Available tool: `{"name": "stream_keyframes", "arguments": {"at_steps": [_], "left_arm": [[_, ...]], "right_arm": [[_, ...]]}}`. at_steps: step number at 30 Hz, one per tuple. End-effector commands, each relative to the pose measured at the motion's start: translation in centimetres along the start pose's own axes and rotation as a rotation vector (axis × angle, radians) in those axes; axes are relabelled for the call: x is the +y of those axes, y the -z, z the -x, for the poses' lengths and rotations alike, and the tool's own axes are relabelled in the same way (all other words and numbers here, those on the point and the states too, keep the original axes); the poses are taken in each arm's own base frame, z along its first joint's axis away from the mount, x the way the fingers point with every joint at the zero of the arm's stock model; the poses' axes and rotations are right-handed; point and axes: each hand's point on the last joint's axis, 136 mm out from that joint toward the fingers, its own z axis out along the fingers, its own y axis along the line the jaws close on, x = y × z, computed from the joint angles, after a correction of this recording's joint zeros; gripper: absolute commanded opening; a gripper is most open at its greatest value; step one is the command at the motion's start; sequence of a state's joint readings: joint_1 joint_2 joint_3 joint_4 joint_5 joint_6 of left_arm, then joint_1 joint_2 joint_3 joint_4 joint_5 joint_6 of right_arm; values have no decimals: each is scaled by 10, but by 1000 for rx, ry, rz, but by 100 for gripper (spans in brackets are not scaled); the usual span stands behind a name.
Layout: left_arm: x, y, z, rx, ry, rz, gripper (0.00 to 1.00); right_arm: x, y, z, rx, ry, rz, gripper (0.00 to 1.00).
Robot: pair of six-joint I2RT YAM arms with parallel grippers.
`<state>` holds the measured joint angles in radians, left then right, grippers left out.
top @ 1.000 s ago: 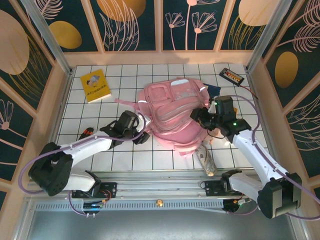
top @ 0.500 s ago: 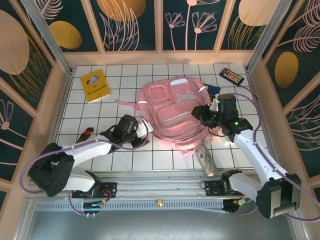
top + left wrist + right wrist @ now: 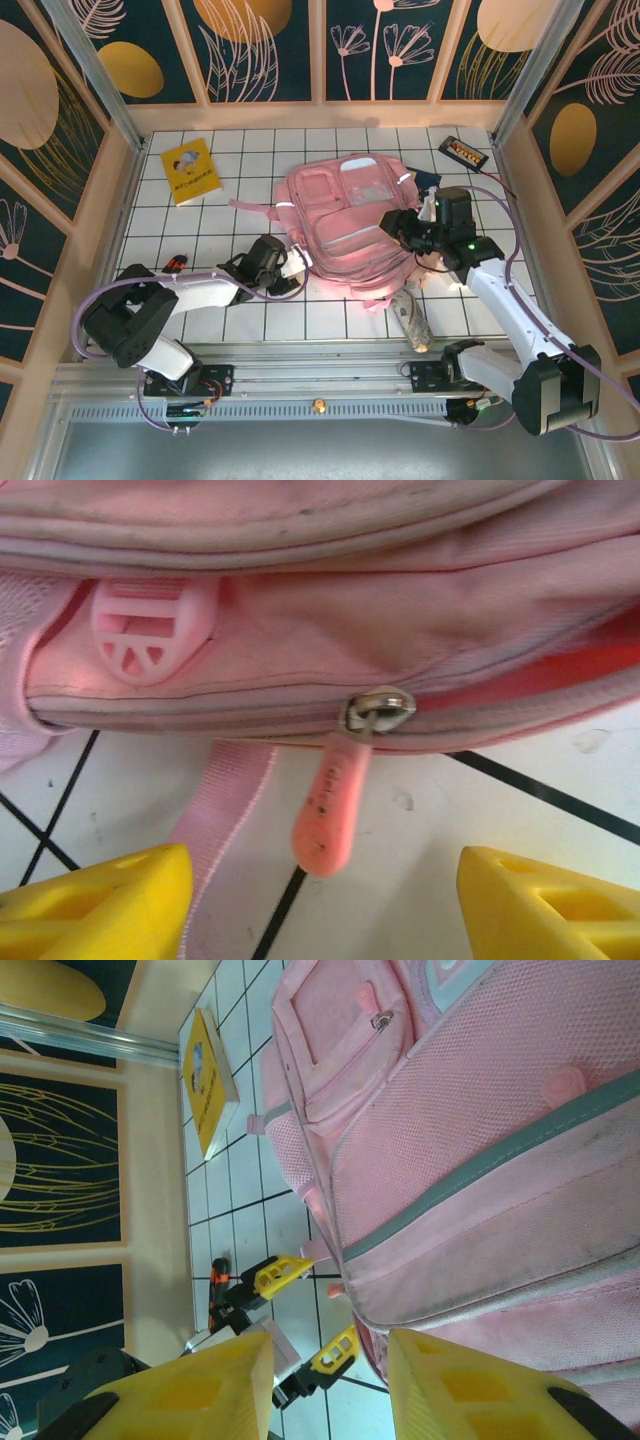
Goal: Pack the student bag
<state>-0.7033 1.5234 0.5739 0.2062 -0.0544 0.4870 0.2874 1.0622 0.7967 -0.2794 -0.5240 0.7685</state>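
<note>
I am viewing the student bag (image 3: pixel 345 225) lying flat mid-table (image 3: pixel 330 318), nearer the far edge. My right gripper (image 3: pixel 330 1390) is hovering part-open, empty, over its right side. My left gripper (image 3: pixel 320 910) is gaping wide, empty, with the bag's zipper pull (image 3: pixel 330 810) dangling just ahead of its fingers.

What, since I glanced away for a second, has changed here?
The left gripper lowered and turned at the near edge of the student bag, arm folding in; its open fingers now flank the zipper pull without touching it. The right gripper, bag and yellow book stayed roughly put.

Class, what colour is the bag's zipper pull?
Pink zipper pull, best in left wrist view.
</note>
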Motion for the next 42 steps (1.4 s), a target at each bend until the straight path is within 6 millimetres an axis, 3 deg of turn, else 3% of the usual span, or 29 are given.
{"name": "stream_keyframes", "arguments": {"at_steps": [1, 11, 20, 26, 27, 29, 30, 32, 35, 39, 42], "left_arm": [[15, -3, 5, -23, -11, 88, 68], [14, -13, 6, -17, -53, 87, 62], [20, -15, 21, -55, -101, 104, 61], [16, -20, 22, -42, -138, 95, 52], [15, -20, 23, -45, -145, 91, 49], [13, -20, 23, -44, -154, 82, 42], [12, -20, 23, -44, -158, 77, 37], [10, -20, 23, -42, -160, 67, 24], [7, -20, 22, -34, -163, 47, 1], [4, -19, 23, -37, -167, 35, 0], [3, -16, 27, -50, -163, 25, 0]], "right_arm": [[3, 1, 0, -5, -2, 28, 36], [1, -2, -2, 0, -12, 32, 35], [-6, -3, -6, 4, -28, 25, 35], [-10, -4, -13, 13, -42, 10, 36], [-13, -3, -16, 18, -45, 3, 43], [-18, -2, -20, 24, -56, -21, 66], [-24, 1, -23, 25, -63, -46, 79], [-36, 7, -29, 26, -76, -110, 94], [-55, 19, -46, 43, -110, -195, 99], [-84, 29, -74, 50, -187, -270, 99], [-94, 21, -90, 72, -233, -265, 99]]}}
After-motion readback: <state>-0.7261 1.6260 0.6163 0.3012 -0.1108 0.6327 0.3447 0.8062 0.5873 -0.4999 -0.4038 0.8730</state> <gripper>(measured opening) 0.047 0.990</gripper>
